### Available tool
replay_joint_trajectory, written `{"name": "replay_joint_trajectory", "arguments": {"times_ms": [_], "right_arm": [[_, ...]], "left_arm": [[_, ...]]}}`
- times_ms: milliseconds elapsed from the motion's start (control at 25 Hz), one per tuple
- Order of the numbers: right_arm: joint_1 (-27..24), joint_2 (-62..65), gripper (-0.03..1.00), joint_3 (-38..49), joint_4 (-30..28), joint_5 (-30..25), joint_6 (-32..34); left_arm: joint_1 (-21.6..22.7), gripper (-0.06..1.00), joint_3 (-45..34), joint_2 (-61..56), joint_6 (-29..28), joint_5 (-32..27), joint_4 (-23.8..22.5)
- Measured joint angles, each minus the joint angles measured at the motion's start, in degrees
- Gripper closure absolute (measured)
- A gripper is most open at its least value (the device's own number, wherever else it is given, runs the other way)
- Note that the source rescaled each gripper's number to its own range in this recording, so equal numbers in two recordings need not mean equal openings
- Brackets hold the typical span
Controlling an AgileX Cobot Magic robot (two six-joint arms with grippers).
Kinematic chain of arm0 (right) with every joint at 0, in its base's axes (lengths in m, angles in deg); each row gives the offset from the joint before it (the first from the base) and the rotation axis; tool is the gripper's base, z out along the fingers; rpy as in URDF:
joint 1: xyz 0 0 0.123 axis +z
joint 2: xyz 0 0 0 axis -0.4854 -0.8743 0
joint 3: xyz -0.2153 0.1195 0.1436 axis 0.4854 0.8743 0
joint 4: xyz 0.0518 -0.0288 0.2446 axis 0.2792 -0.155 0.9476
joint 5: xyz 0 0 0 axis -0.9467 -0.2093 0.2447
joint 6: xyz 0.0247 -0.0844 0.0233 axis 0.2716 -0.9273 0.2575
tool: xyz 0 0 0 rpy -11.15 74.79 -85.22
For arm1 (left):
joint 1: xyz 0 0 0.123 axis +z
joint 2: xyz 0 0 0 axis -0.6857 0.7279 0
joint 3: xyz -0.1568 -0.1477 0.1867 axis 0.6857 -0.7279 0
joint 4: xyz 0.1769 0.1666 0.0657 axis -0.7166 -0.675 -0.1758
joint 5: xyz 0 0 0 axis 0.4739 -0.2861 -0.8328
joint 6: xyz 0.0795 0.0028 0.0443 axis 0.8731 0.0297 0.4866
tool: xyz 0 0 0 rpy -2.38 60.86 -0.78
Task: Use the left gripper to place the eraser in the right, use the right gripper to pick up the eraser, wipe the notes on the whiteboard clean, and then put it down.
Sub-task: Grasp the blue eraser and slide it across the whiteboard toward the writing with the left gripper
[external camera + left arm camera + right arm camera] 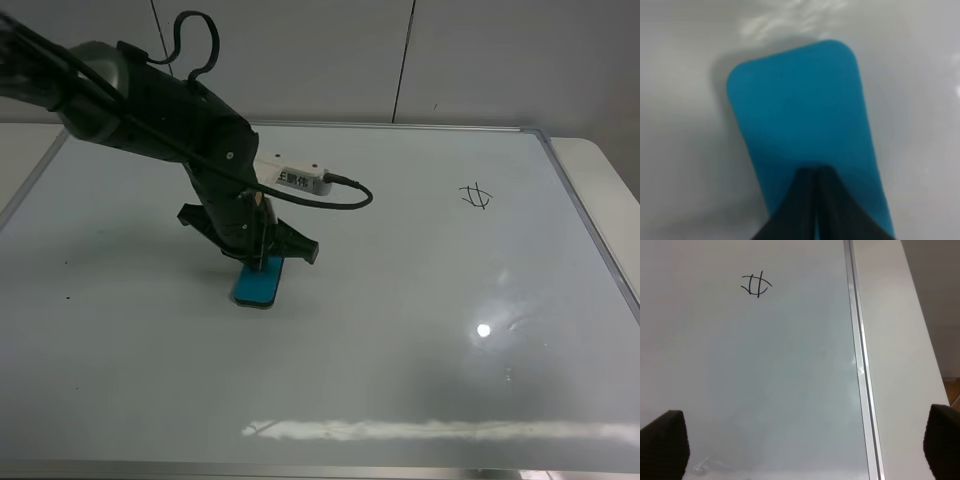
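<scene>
Nearest to you on the whiteboard (380,370), left of the middle, the blue eraser (255,288) lies flat. Its long side runs front to back, with the far end leaning a little to the right. Your left gripper (262,264) hangs over that far end with its two fingers (800,210) pressed together and holding nothing; you cannot tell if the tips touch the blue top. Farther back and well to the right are the notes (477,195), and your right gripper (802,445) is spread wide and empty over bare board beside the silver frame (860,365).
</scene>
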Motion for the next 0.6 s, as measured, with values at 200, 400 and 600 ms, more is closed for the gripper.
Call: {"name": "replay_joint_trajectory", "arguments": {"times_ms": [200, 400, 600], "right_arm": [[0.0, 0.0, 0.1, 0.0, 0.0, 0.0, 0.02], [0.0, 0.0, 0.1, 0.0, 0.0, 0.0, 0.02], [0.0, 0.0, 0.1, 0.0, 0.0, 0.0, 0.02]], "left_arm": [[-5.27, 0.94, 9.02, 5.22, -0.92, -2.41, 0.13], [-7.66, 0.94, 13.45, 7.84, -2.73, -2.97, 0.47], [-10.05, 0.94, 18.54, 10.67, -6.07, -2.78, 1.43]]}}
